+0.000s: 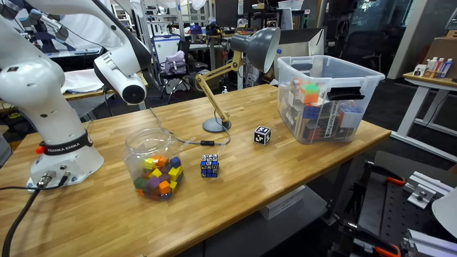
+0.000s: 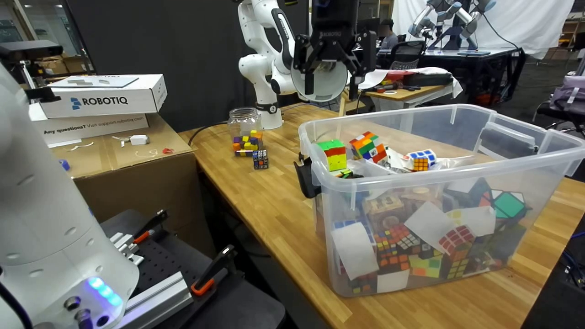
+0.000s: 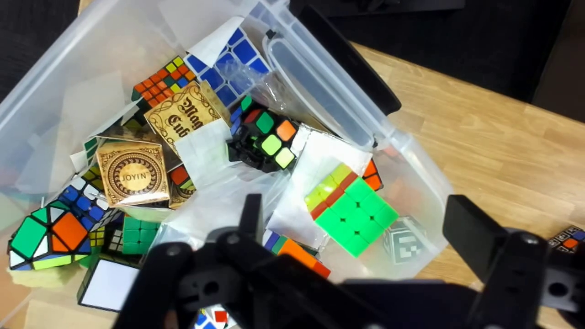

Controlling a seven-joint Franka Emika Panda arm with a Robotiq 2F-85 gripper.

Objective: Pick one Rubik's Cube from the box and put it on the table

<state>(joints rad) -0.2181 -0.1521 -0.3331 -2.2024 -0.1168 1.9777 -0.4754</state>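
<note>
End effector (image 2: pixel 331 85): released, jaws spread wide, hanging above the box (image 2: pixel 438 172).
Rubik's Cube (image 3: pixel 357 217): in the box, green face up, framed between the jaws in the wrist view.
Box: clear plastic, crowded with puzzles (image 3: pixel 48 240), standing on the bench (image 1: pixel 232 192).
Jar (image 1: pixel 146 150): coloured blocks (image 1: pixel 157 174) inside, a patterned blue cube (image 1: pixel 209 166) near it.

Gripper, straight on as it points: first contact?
The gripper would probably meet the green-topped cube, which appears between its open jaws in the wrist view. Depth is unclear; a jaw might catch the rim of the box first.
</note>
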